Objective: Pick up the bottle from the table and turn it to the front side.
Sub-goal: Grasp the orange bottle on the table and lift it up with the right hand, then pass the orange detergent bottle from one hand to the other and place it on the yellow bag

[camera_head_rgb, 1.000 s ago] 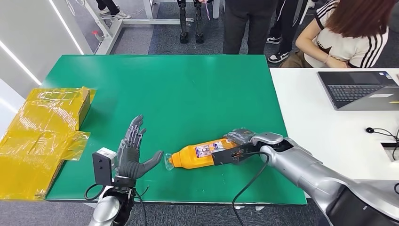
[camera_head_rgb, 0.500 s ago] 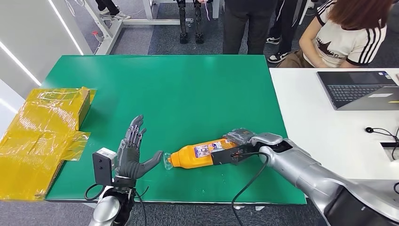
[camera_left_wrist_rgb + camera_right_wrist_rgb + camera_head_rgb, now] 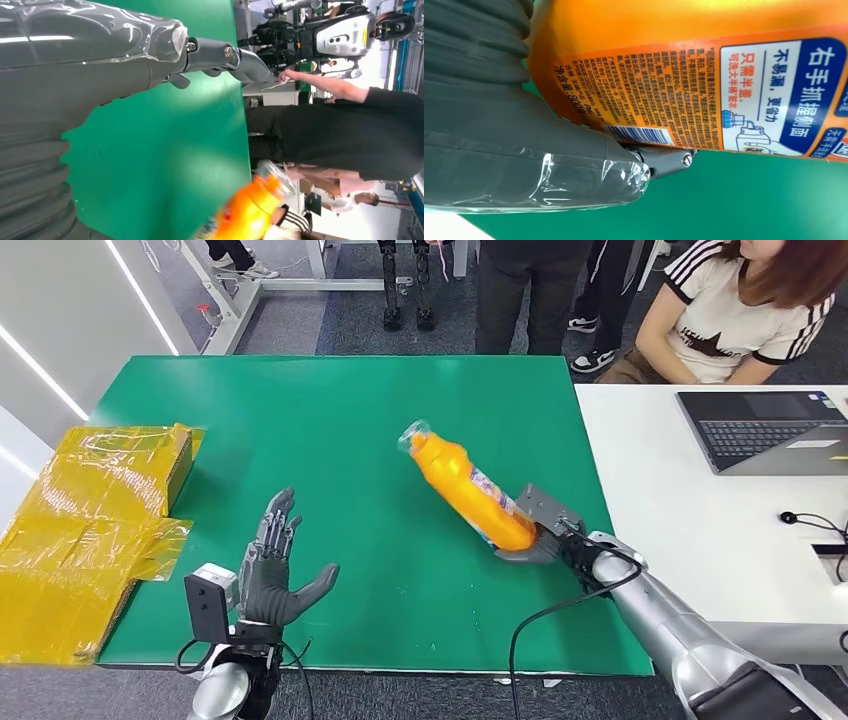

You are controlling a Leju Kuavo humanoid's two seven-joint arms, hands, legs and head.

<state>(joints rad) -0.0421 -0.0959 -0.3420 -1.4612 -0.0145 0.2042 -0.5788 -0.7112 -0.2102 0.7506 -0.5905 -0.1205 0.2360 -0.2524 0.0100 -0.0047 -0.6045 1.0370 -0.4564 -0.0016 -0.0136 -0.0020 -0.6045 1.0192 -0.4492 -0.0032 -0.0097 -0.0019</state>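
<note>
Change: a second ago the bottle (image 3: pixel 466 492) lay on its side near the front edge of the green desk (image 3: pixel 340 420), with my right hand on its base end; now I have lifted it clear of the desk and swung it, so its clear cap end points up and toward the far edge. My left hand has barely shifted.
Bottle: orange, with a printed label, held tilted in the air over the right part of the green desk, base low by my hand, cap high. In the right wrist view the label side with small print, a barcode and a blue panel faces the camera (image 3: pixel 704 85).
Contents: the bottle body looks orange throughout; I cannot tell how full it is.
Right hand (image 3: pixel 540 528): my fingers are closed around the base end of the bottle and carry it; in the wrist view a finger (image 3: pixel 574 165) lies against the label edge.
Right arm: reaches in from the front right corner, forearm slanting up toward the bottle.
Left hand (image 3: pixel 268 568): holds nothing, fingers apart and stretched toward the far edge, thumb out to the side, above the front edge of the green desk.
Yellow wrapped box (image 3: pixel 90 520): at the left edge of the green desk.
White desk (image 3: pixel 680 510): adjoins the right edge, carrying a laptop (image 3: pixel 765 430).
People: one seated (image 3: pixel 745 305) beyond the white desk, others standing past the far edge.
</note>
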